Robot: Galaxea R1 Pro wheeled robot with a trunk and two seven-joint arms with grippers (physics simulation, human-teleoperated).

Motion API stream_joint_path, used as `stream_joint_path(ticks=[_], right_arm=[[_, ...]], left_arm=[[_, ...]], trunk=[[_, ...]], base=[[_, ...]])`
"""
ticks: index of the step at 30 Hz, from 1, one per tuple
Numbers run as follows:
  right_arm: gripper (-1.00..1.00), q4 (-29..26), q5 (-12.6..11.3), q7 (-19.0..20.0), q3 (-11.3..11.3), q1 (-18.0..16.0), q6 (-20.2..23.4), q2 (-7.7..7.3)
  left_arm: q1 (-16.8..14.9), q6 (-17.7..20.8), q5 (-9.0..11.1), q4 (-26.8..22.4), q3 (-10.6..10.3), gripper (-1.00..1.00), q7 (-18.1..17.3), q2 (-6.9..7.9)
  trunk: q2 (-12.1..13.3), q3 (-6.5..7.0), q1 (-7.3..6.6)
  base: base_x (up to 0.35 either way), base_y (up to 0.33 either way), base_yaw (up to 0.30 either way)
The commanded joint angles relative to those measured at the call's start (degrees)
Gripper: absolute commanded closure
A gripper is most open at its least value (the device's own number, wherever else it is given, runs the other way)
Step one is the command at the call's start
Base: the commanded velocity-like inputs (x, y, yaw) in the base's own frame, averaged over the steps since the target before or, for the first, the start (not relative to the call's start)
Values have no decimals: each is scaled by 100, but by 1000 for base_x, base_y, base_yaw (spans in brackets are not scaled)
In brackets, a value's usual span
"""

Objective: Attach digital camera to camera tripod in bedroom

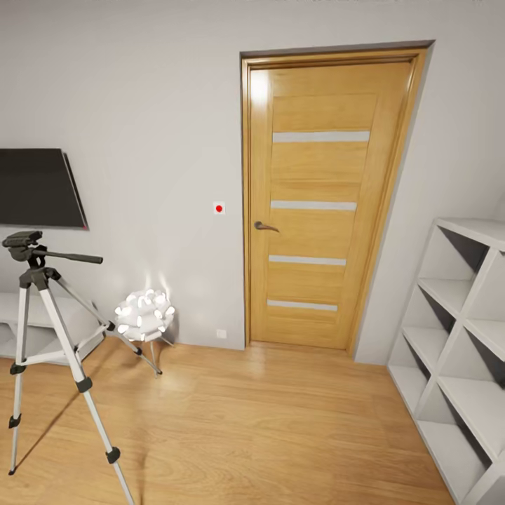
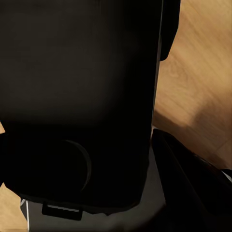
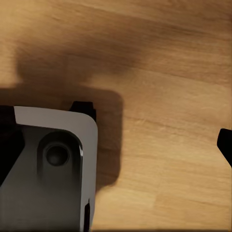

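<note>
Left wrist view is mostly a big black boxy shape (image 2: 77,96) right up against the lens, so I can't tell what the left gripper is doing. Beneath is light wood floor (image 3: 164,159). The camera tripod (image 1: 42,330), silver legs and black head, stands at left near a white spiky-ball lamp (image 1: 144,315). The grey cube shelf (image 1: 456,351) looks empty, by the oak door (image 1: 322,196).

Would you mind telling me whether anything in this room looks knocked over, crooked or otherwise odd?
Nothing stands out. The tripod stands upright on its spread legs with a bare head, the spiky white lamp sits on the floor beside it, and the door is shut.
</note>
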Motion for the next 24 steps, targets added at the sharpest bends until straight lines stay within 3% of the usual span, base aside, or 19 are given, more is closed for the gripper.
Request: stream_joint_path(ticks=[1, 24], right_arm=[[-100, 17, 43, 12, -11, 4, -34, -2], [-100, 17, 57, 17, -10, 205, -91, 4]], left_arm=[[-4, 11, 36, 0, -50, 100, 5, 0], [-1, 5, 33, 0, -50, 100, -12, -8]], trunk=[[36, 11, -22], [958, 424, -527]], base=[[0, 0, 0], [0, 0, 0]])
